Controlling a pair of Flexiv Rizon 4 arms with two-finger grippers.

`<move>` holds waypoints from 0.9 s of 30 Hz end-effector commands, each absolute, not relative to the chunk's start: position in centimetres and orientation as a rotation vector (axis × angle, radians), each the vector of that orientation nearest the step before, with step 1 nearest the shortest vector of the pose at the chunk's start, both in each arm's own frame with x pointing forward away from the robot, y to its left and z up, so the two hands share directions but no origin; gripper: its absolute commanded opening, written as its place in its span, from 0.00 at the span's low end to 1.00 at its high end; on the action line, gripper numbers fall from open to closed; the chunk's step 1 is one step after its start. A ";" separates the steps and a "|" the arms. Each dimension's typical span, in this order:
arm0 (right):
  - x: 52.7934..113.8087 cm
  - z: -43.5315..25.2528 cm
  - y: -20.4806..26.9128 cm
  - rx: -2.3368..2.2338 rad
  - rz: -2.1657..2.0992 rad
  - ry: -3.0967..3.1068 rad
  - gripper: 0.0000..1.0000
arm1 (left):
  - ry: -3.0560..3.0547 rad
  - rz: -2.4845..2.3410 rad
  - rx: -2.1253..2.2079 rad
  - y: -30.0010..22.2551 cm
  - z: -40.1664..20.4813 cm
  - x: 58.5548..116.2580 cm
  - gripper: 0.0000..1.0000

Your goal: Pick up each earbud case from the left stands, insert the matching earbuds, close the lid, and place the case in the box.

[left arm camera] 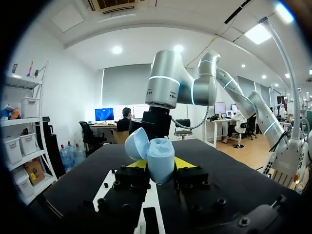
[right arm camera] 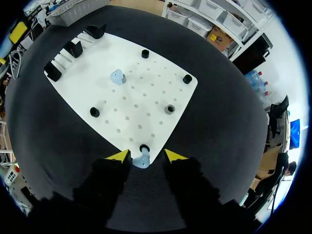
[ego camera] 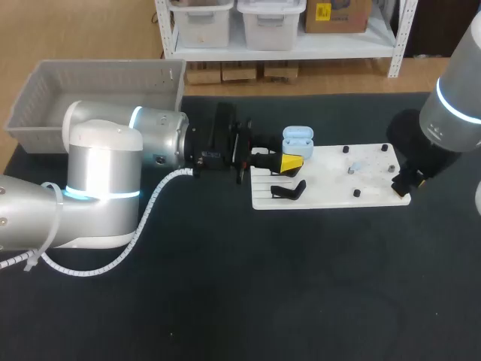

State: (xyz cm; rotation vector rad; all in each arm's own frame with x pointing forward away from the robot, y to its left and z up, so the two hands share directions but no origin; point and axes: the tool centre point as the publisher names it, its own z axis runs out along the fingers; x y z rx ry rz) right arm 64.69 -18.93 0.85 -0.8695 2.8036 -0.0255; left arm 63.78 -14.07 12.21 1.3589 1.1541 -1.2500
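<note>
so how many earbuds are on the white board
2. One earbud lies near the white board's middle. The second earbud sits at its corner, between the open fingers of the right gripper. Any inside the case would be hidden.

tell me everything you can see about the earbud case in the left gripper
The case is pale blue, smooth and rounded, plastic by the look. Its lid is flipped open, hinged back to one side. It stands slightly tilted between the jaws of the left gripper, whose yellow tips press it from both sides. It is over the left end of the white board, held in the air, not resting on it.
</note>
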 end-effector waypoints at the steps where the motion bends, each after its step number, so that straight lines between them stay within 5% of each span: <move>1: 64.8 0.8 -18.9 -0.870 -0.025 2.804 0.40 | 1.154 -1.243 1.354 -14.1 12.2 63.6 0.00; 3: 64.8 0.8 -18.9 -0.871 -0.025 2.803 0.38 | 1.154 -1.243 1.354 -14.1 12.2 63.6 0.00; 6: 64.8 0.8 -18.9 -0.873 -0.026 2.804 0.24 | 1.154 -1.243 1.354 -14.1 12.2 63.6 0.00; 13: 64.7 0.7 -18.7 -0.876 -0.022 2.808 0.20 | 1.154 -1.243 1.354 -14.1 12.2 63.6 0.00; 16: 64.6 0.8 -18.6 -0.878 -0.024 2.805 0.00 | 1.154 -1.243 1.354 -14.1 12.2 63.6 0.00; 27: 62.5 3.9 -17.5 -0.892 -0.050 2.774 0.00 | 1.154 -1.243 1.354 -14.1 12.2 63.6 0.00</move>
